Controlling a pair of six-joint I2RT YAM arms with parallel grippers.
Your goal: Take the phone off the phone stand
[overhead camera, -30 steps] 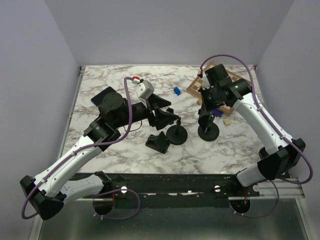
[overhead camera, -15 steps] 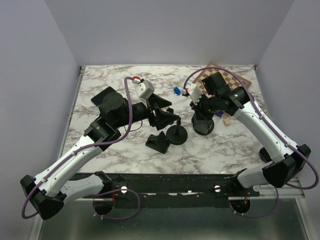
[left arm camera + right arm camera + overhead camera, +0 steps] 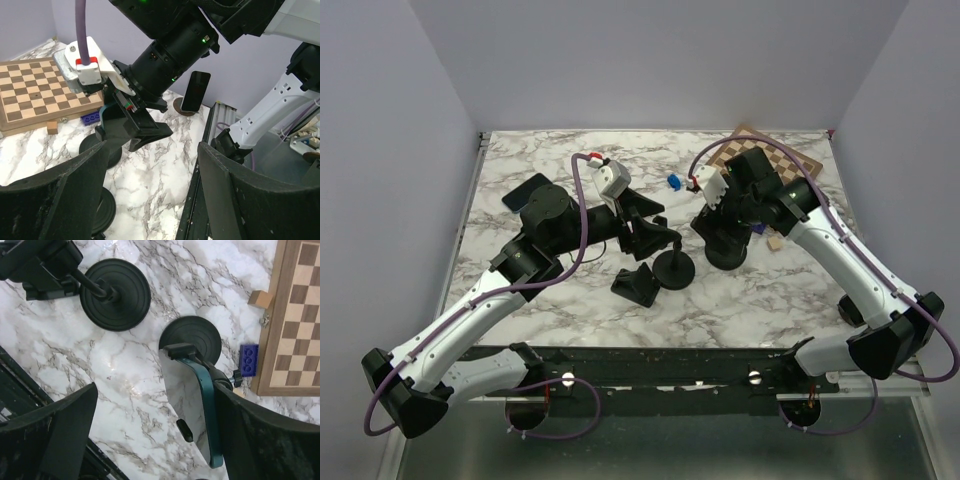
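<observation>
The right claw (image 3: 156,395) is spread wide and nothing is held in it. Its fingers (image 3: 55,435) are set on either side of the phone (image 3: 192,405), which is not touched by either. The wide spread is judged to be there so that the phone's teal edges can be cleared before any grip is closed.

The phone is carried tilted in the phone stand (image 3: 192,335), whose round base is seen at twelve o'clock of the phone in the right wrist view. A bracket is hooked over the phone's end nearest that base, and this is presumably what keeps the phone in place. A lift away from the bracket is therefore judged to be needed, rather than a sideways pull.

On the marble table (image 3: 125,375), a second stand (image 3: 116,294) is placed at ten o'clock of the phone stand, apart from it. A blue brick (image 3: 248,360) and a wooden block (image 3: 261,299) are found at three and one o'clock, just beside the chessboard (image 3: 295,315).

The left claw (image 3: 152,165) is also held wide and empty by the second stand. It is probably kept there so that the approach is left clear, though its purpose cannot be told for certain.
</observation>
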